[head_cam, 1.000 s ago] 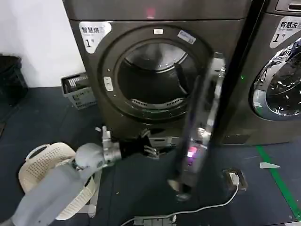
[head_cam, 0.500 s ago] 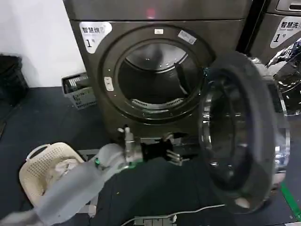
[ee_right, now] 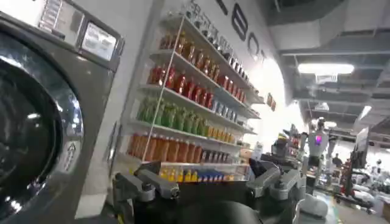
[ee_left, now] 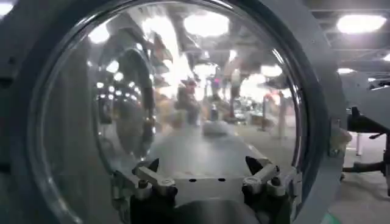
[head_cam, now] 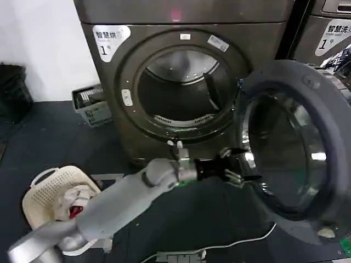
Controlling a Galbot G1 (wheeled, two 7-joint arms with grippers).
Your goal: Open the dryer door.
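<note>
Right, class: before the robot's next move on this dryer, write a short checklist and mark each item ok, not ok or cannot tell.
1. Door swung clear of the drum opening: ok.
2. Left tool at the door's inner lower edge, fingers spread: ok.
3. Left tool touching the door: cannot tell.
4. Right tool away from the door, open, holding nothing: ok.
5. Cable on the floor under the door's swing: not ok.

A white label (head_cam: 111,37) on the dryer's (head_cam: 164,71) upper left front is showing Chinese characters "智慧烘" above a "1". The neighbouring machine (head_cam: 329,33) is carrying a similar label (head_cam: 335,32) reading "智慧洗" and "1".
</note>
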